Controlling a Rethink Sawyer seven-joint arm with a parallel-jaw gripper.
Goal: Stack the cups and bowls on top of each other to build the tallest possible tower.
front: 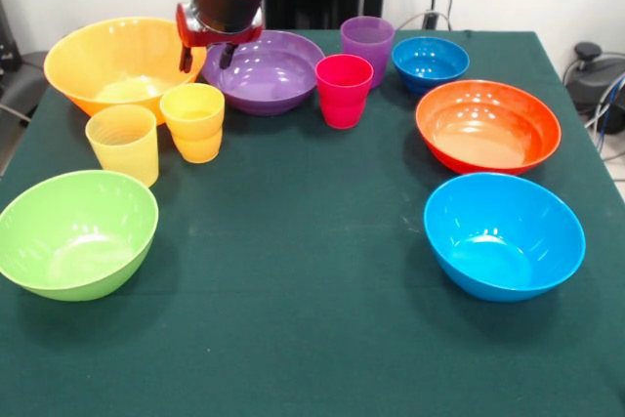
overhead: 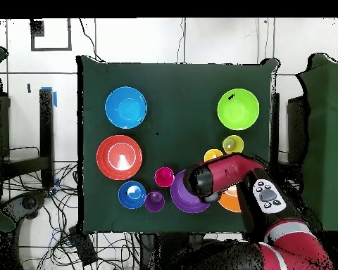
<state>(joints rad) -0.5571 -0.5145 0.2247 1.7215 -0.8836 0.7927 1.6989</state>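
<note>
My gripper (front: 205, 56) hangs open and empty over the gap between the big orange-yellow bowl (front: 117, 63) and the purple bowl (front: 266, 70). The orange-yellow cup (front: 193, 121) and the ribbed pale yellow cup (front: 123, 144) stand just in front of it. The red-pink cup (front: 344, 90), purple cup (front: 367, 44) and small dark blue bowl (front: 430, 61) stand to its right. The red-orange bowl (front: 487, 126), light blue bowl (front: 503, 234) and lime green bowl (front: 76, 232) stand apart. Nothing is nested. In the overhead view the arm (overhead: 224, 176) hides the gripper and most of the orange-yellow bowl (overhead: 232, 204).
All stands on a table with a dark green cloth (front: 293, 339). A black device (front: 591, 70) and cables lie beyond the table's right edge. Cables also lie on the floor in the overhead view (overhead: 38, 204).
</note>
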